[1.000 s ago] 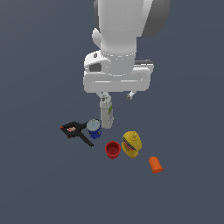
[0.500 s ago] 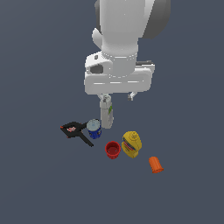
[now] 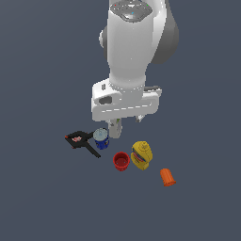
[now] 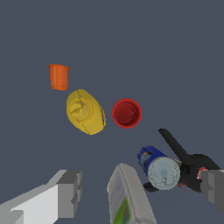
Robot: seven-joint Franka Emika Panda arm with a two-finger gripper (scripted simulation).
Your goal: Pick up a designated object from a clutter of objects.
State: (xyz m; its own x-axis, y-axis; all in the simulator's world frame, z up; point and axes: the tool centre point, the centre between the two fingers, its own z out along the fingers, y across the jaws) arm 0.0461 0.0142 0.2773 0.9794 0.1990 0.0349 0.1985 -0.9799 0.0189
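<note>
- Table: flat, plain dark grey-blue, filling the exterior view from edge to edge.
- Same table in the wrist view: matte, even in colour, one uniform shade throughout.

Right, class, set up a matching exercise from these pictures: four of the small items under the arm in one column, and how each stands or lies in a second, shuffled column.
Things
1. small round red plastic cup
2. small orange cup
3. blue can with a pale lid
4. black clamp with red-pink tips

States
A. lying tipped on its side, apart from the others
B. upright, close beside the pale tall bottle
C. lying flat, furthest to the exterior view's left
D. upright, open mouth up, next to the yellow mustard bottle

Pairs: 1-D, 2-A, 3-B, 4-C
</note>
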